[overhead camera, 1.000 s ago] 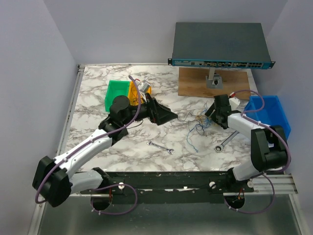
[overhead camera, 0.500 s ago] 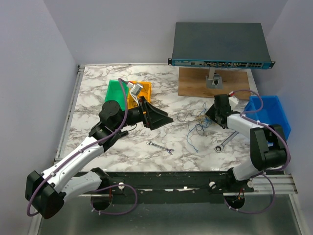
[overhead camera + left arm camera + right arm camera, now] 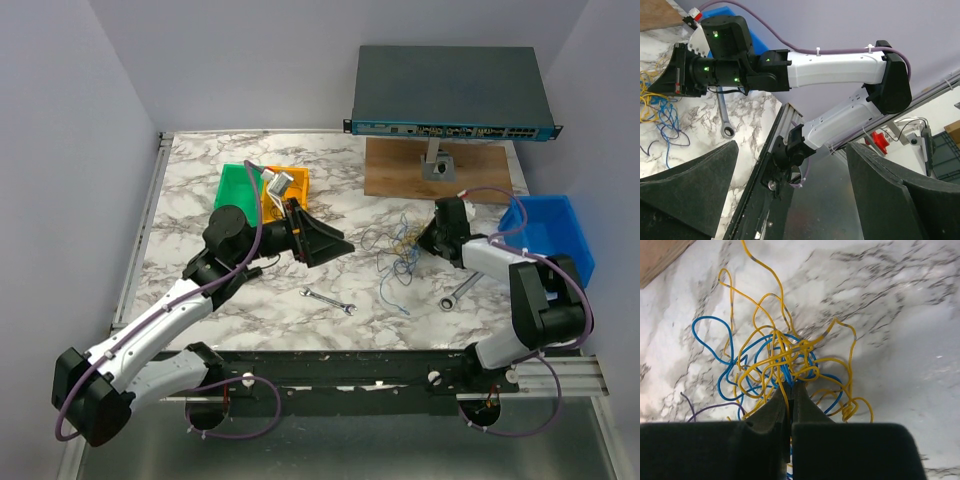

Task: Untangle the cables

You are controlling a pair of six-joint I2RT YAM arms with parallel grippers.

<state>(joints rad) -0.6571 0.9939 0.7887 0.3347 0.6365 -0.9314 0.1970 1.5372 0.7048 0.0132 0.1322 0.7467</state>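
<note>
Your right tool (image 3: 791,385) pinches the cables (image 3: 775,355), tangled on the desk (image 3: 185,190), while your left tool (image 3: 335,240) gapes wide at their 9 o'clock. A wrench (image 3: 461,290) lies at 4 o'clock, a second wrench (image 3: 330,301) at 8, a blue bin (image 3: 560,232) at 3.

Left gripper (image 3: 333,248) spread wide, arm stretched forward; right gripper (image 3: 791,387) low, pinched shut on cables (image 3: 781,356) at its fingertips.

Thin cables (image 3: 785,357) lie in tangled knot on marble tabletop (image 3: 900,315). Yellow strands (image 3: 781,292) loop through blue strands (image 3: 710,317); single dark strand (image 3: 715,405) trails at edge. Knot's right side pinched in closed right gripper (image 3: 791,387).
</note>
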